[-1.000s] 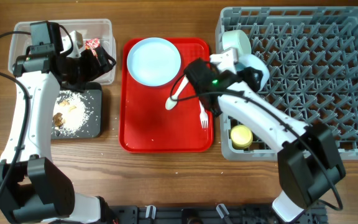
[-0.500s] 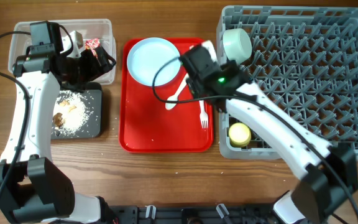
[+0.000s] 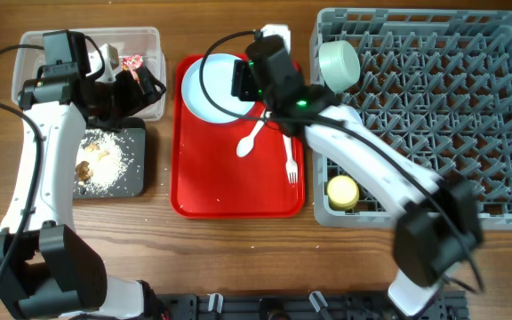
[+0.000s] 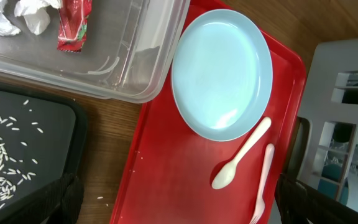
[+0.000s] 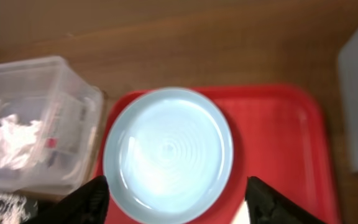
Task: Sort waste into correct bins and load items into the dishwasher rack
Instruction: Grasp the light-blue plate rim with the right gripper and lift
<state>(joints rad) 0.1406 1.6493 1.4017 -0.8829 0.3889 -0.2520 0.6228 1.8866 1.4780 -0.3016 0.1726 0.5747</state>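
Overhead, losing the right side of the pale blue plate (image 3: 210, 84) under the right arm. Getting the right claw (image 5: 180, 204) only as two blurred black fingertips (image 5: 89, 199) at the bottom corners of its wrist view, spread wide above the plate, gripping nothing. Reading the left claw (image 4: 188, 200) as fully spread too, with dark tips cut off at the lower corners of its own view, hanging empty by the right edge of the clear plastic tub (image 3: 87, 40). Glimpsing a bluish shape (image 4: 339, 190) behind the wall of the grey rack (image 4: 347, 93), too cut off to name.

Finding the plate lying flat in the far left corner of the red tray (image 3: 212, 191), round, smooth, glossy, with faint rings. Finding the white plastic spoon (image 3: 250, 142) and white fork (image 3: 290, 166) lying apart toward the tray's right edge. Seeing the mint-green bowl (image 3: 338, 62) tilted among the upright pegs at the rack's far left corner, and the small yellow cup (image 3: 343, 191) at its near left corner. Spotting crumpled white tissue (image 4: 17, 12) and the red printed wrapper (image 4: 73, 28) inside the tub at the far left corner of the desk (image 3: 238, 253). Noting grainy rice scraps (image 3: 103, 160) scattered on the matte black tray (image 3: 139, 178) just in front of it.
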